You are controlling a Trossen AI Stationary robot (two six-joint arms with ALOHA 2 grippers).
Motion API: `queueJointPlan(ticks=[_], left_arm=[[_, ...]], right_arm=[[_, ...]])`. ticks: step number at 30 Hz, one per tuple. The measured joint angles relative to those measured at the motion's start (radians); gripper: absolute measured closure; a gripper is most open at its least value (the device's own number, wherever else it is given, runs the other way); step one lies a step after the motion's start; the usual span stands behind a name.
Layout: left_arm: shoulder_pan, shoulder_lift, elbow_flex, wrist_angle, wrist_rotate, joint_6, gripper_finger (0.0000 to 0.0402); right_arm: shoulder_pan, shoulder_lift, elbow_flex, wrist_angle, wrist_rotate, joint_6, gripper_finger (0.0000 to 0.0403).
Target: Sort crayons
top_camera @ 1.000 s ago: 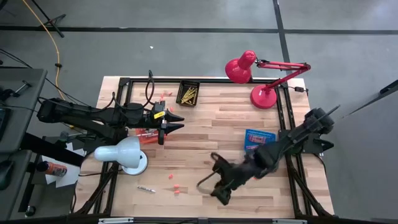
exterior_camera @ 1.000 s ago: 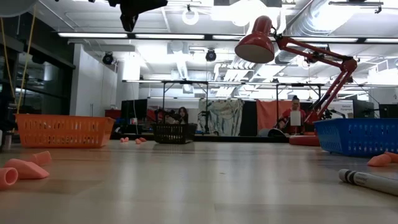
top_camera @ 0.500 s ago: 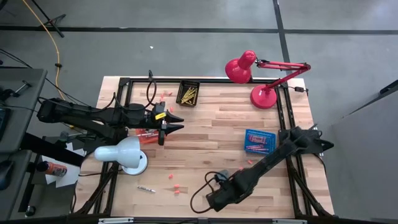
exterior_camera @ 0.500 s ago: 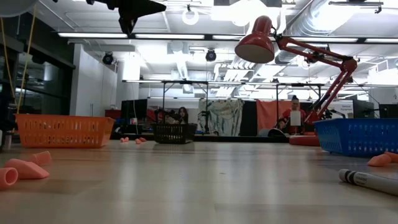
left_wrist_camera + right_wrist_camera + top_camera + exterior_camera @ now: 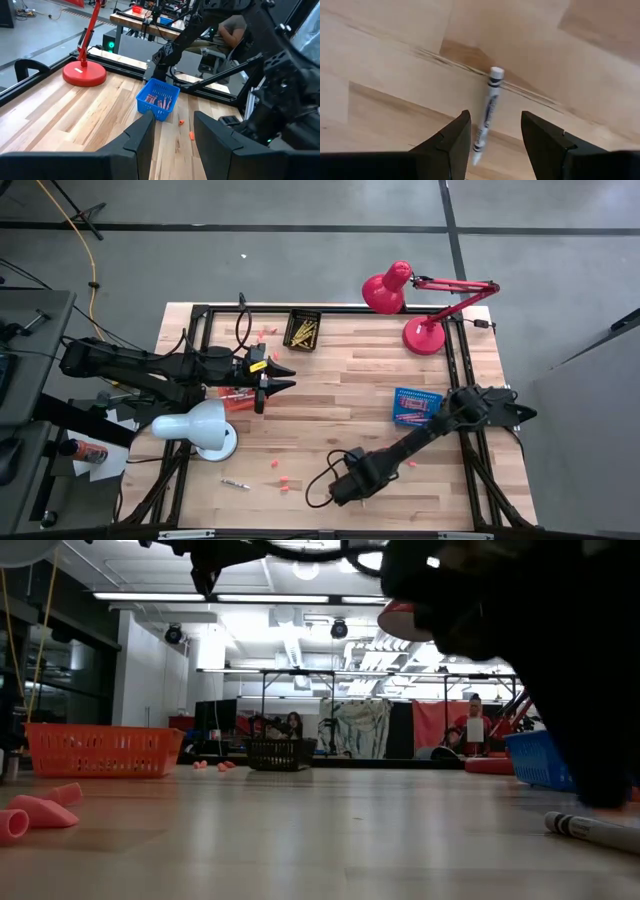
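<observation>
Reaching low over the table's near edge, the right gripper (image 5: 492, 145) hung with its fingers spread on either side of a white-and-grey crayon (image 5: 487, 114) lying flat on the wood, not touching it. The left gripper (image 5: 280, 376) waited far left, fingers parted and empty, beside the orange basket (image 5: 98, 748).

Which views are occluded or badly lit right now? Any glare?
Low view: the right arm is a backlit black mass across the upper right, set against bright ceiling lights. Right wrist view: even light, with the crayon unobstructed between the open jaws of the right gripper. High view: the table is evenly lit, no glare.
</observation>
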Motion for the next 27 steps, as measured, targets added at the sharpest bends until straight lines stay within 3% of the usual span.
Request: queueJointPlan(ticks=[7,14,19,24,27], left_arm=[[0.000,0.000,0.000,0.000,0.000,0.000,0.0277],[0.000,0.000,0.000,0.000,0.000,0.000,0.0277],[0.000,0.000,0.000,0.000,0.000,0.000,0.0277],[0.000,0.000,0.000,0.000,0.000,0.000,0.0277],[0.000,0.000,0.000,0.000,0.000,0.000,0.0277]], right_arm=[[-0.007,-0.008,-0.102,0.142,-0.016,0.007,0.0236],[-0.007,-0.009,-0.118,0.143,-0.016,0.004,0.0242],[-0.006,-0.006,-0.119,0.135,-0.017,0.000,0.0289],[-0.002,-0.013,-0.120,0.130,-0.018,-0.052,0.0381],[0.008,-0.030,-0.124,0.134,-0.003,-0.070,0.0387]])
